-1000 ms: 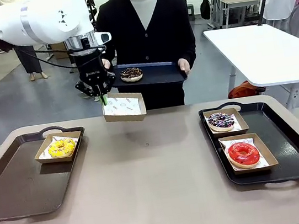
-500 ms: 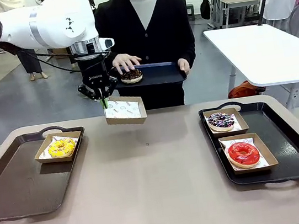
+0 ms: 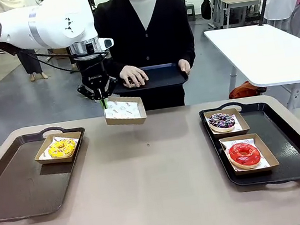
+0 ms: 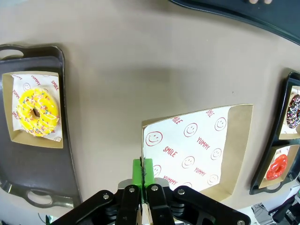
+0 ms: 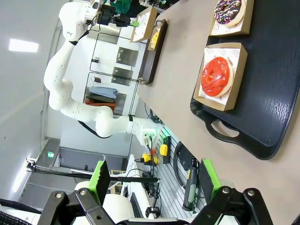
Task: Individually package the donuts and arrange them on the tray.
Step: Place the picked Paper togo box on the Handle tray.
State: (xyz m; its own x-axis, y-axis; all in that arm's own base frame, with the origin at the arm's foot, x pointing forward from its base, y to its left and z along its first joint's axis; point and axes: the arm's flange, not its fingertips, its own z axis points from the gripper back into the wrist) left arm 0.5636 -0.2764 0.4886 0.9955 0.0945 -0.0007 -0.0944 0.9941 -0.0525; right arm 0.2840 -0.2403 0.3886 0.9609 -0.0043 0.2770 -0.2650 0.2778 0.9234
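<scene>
My left claw (image 3: 102,101) is pinching the rim of an empty paper-lined box (image 3: 125,110), held above the table (image 3: 160,184). My right claw (image 5: 152,180) stands spread. Yellow donut (image 3: 61,148) sits boxed on the left tray (image 3: 16,193); red donut (image 3: 245,154) and purple-sprinkled donut (image 3: 222,121) boxed on the right tray (image 3: 295,148).

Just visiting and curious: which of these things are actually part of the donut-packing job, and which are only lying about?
Part of the job:
yellow donut
red donut
purple-sprinkled donut
empty box in the left claw
two table trays
person's tray

Just about:
white side table
</scene>
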